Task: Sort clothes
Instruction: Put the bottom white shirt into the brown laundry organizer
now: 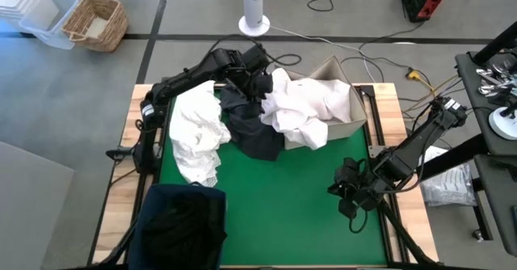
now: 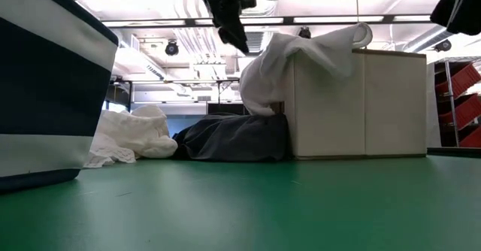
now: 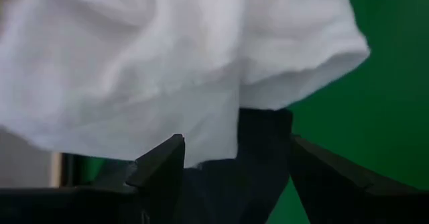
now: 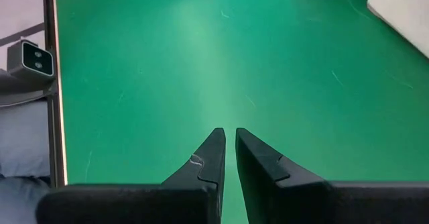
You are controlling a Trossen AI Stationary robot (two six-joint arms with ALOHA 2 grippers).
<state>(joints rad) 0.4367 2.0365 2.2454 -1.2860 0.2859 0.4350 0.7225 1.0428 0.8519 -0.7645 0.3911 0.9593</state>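
Note:
My left gripper (image 1: 260,76) is over the table's far middle, open, next to the cardboard box (image 1: 353,112). White clothes (image 1: 303,108) spill over the box's rim. In the left wrist view they fill the picture beyond the gripper (image 3: 238,160), and a dark navy garment (image 3: 265,150) shows beyond the fingers. That dark garment (image 1: 252,132) lies on the green mat against the box's foot (image 2: 233,138). A second white heap (image 1: 196,132) lies left of it. My right gripper (image 1: 343,191) hangs shut over bare mat near the right edge (image 4: 229,133). My left gripper is well above the dark navy garment, with nothing between its spread fingers. Neither finger touches that cloth.
The navy fabric bin (image 1: 182,225) with dark cloth inside stands at the table's near left corner, large in the low view (image 2: 45,93). Bare green mat (image 1: 299,205) stretches between bin, heaps and right gripper. Off the table are a wicker basket (image 1: 97,21) and a fan's base (image 1: 254,23).

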